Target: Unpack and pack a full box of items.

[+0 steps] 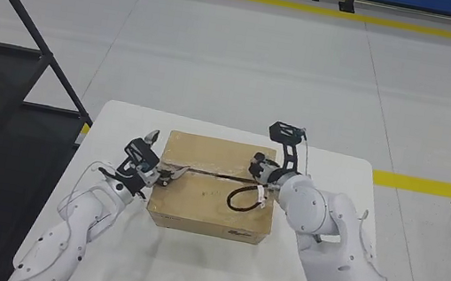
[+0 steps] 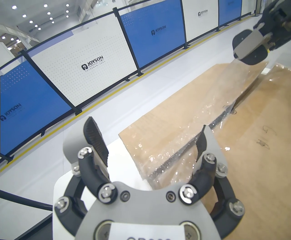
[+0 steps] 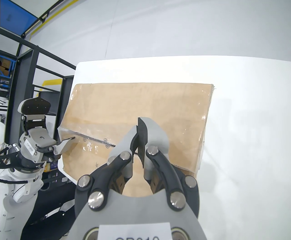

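A brown cardboard box [image 1: 206,205] wrapped in clear tape stands in the middle of the white table [image 1: 214,264]. Its top flaps meet in a seam running left to right. My left gripper [image 1: 168,171] is open at the box's left end [image 2: 250,147], one fingertip [image 2: 202,138] resting in the seam. My right gripper [image 1: 256,171] sits at the seam's right end, shut on a strip of clear tape pulled up from the seam, where a dark gap shows. In the right wrist view the shut gripper [image 3: 139,129] hangs over the box [image 3: 136,102], with the left gripper [image 3: 66,141] beyond.
A black metal frame [image 1: 8,41] stands left of the table, close to the left arm. A black cable loop [image 1: 243,199] from the right arm lies on the box top. Bare table [image 3: 250,113] extends to the right and in front of the box.
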